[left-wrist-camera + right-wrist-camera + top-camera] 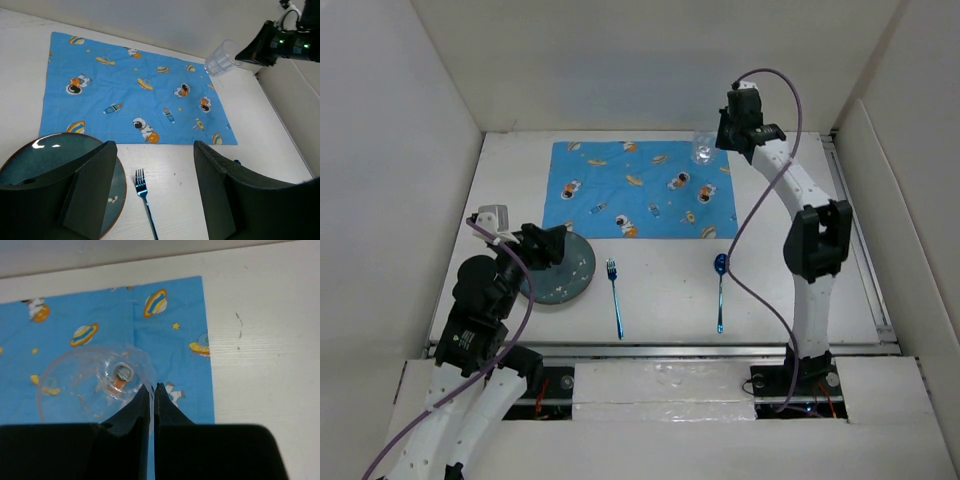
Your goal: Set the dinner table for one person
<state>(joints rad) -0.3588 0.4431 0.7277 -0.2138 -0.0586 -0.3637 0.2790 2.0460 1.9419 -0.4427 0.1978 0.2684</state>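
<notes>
- The right gripper [151, 387] was clenched on the wall of a clear glass [85, 385]. Its two fingers were drawn almost together, with the rim pinched between them.
- The glass sat over the far right corner of the blue placemat [620, 190], and the wrist view looked down through its mouth at the printed cloth. From the left wrist view it seemed tilted. Its base was clear of the placemat.
- The left gripper [154, 147] was released, jaws spread wide and grasping nothing, hovering over the dark teal plate [50, 155].
- The plate lay on the white desk [670, 310] just off the near left corner of the placemat, not on the cloth.
- A blue fork [615, 295] lay on the desk near the placemat's near edge, right of the plate. Its long axis ran near to far, with the tines towards the placemat.
- A blue spoon [720, 290] lay parallel to the fork, below the placemat's near right corner, bowl end towards the cloth.
- The plate was the left arm's piece by plain nearness. It likely had to travel away from the arm and to the right to reach the placemat's middle, while the right arm was occupied with the glass.
</notes>
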